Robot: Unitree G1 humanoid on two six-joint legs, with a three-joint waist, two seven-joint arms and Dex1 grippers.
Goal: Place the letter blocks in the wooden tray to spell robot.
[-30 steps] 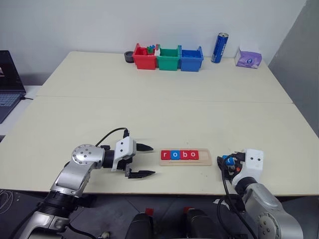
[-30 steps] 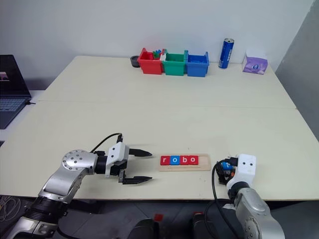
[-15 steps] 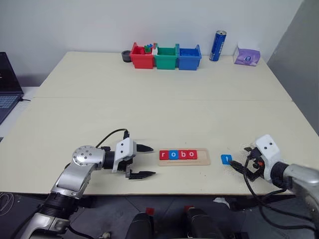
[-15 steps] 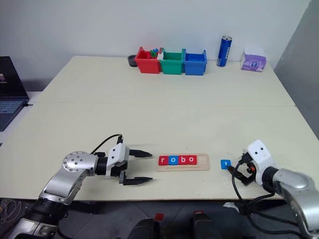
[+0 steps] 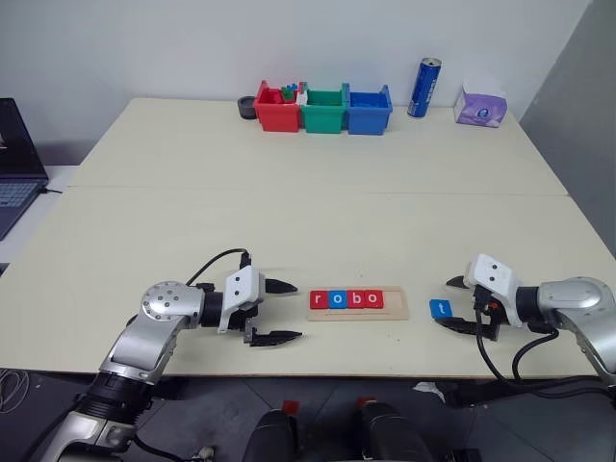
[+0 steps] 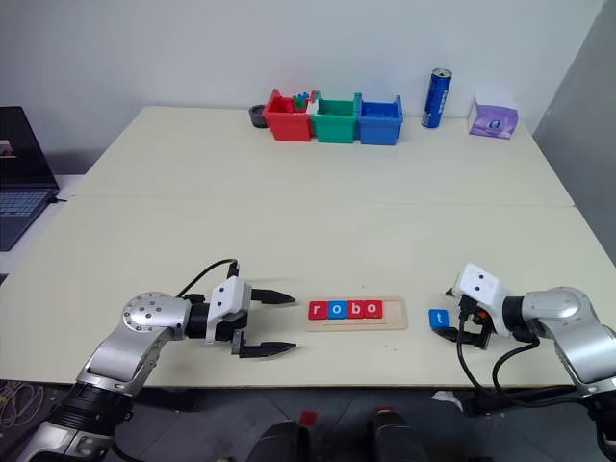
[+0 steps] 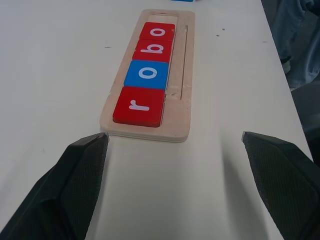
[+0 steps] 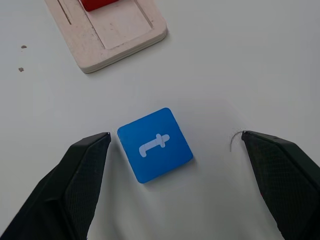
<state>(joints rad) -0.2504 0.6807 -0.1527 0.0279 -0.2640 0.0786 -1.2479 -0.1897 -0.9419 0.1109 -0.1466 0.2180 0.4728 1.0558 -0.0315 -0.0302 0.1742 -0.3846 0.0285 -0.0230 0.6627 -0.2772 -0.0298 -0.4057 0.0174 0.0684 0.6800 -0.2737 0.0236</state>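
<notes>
1. The wooden tray [image 5: 358,303] is a pale, smooth strip with rounded corners and a thin groove; it holds four glossy square letter blocks [image 7: 148,75] reading "robo".
2. The blue "t" block [image 8: 155,144] lies flat on the table just right of the tray, between the right gripper's [image 5: 454,303] spread black fingers.
3. The left gripper [image 5: 277,311] hangs wide open just left of the tray.
4. The table [image 5: 289,212] is matte cream; a white wall stands behind.
</notes>
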